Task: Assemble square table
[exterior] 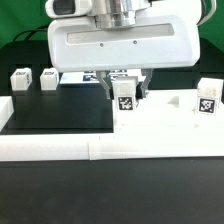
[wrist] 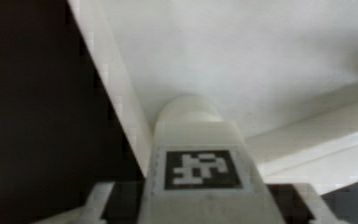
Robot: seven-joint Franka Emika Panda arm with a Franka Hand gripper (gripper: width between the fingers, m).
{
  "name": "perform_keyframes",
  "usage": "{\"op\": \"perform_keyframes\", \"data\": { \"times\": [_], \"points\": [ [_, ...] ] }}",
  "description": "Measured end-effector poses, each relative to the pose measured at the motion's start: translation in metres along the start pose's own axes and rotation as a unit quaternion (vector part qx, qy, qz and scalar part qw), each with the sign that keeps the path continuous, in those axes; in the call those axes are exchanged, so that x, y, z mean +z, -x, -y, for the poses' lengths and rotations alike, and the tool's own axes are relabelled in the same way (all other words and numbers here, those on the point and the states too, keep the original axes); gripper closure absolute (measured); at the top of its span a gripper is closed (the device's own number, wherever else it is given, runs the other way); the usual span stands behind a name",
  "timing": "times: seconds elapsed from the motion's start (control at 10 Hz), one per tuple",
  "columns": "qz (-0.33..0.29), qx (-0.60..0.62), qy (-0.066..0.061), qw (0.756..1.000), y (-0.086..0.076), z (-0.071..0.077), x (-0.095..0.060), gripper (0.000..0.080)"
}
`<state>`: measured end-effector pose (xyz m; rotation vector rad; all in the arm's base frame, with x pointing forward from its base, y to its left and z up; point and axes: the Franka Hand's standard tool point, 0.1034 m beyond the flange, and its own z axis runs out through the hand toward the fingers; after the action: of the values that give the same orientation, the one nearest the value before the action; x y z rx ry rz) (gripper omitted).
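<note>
Wrist view has the gripper [wrist: 197,203] clamped on a tagged table leg [wrist: 197,150], one finger pressed against each side and the tag facing the camera. Straight ahead of the fingertips, the leg's rounded far end meets the white square tabletop [wrist: 247,50] close to the slab's edge, with the black table [wrist: 34,100] just past that edge. In the exterior view the held leg stands upright on the tabletop directly beneath the gripper. A second leg [exterior: 205,98] appears to stand on the same slab, well off to the exterior view's right of the gripper. A third leg [exterior: 47,78] and a fourth leg [exterior: 20,78] sit on the black table, away to the exterior view's left.
</note>
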<state>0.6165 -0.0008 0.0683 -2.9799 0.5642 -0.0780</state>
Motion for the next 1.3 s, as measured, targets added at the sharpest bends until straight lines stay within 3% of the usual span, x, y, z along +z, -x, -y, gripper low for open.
{"op": "perform_keyframes", "data": {
  "times": [0.2,0.4,0.6,0.9,1.0,1.1,1.2,1.3],
  "points": [
    [0.001,0.071,-0.001,0.997,0.0,0.0,0.0,0.0512],
    [0.027,0.231,0.006,0.973,-0.005,0.001,-0.001,0.0512],
    [0.042,0.416,0.017,0.908,-0.004,0.011,0.004,0.0511],
    [0.033,0.59,0.022,0.807,-0.006,0.02,0.006,0.0509],
    [0.029,0.607,0.022,0.794,-0.006,0.02,0.006,0.0509],
    [0.03,0.601,0.022,0.799,-0.006,0.019,0.006,0.0507],
    [0.03,0.559,0.021,0.828,-0.005,0.018,0.006,0.0507],
    [0.031,0.479,0.019,0.877,0.003,0.013,0.003,0.0342]
  ]
}}
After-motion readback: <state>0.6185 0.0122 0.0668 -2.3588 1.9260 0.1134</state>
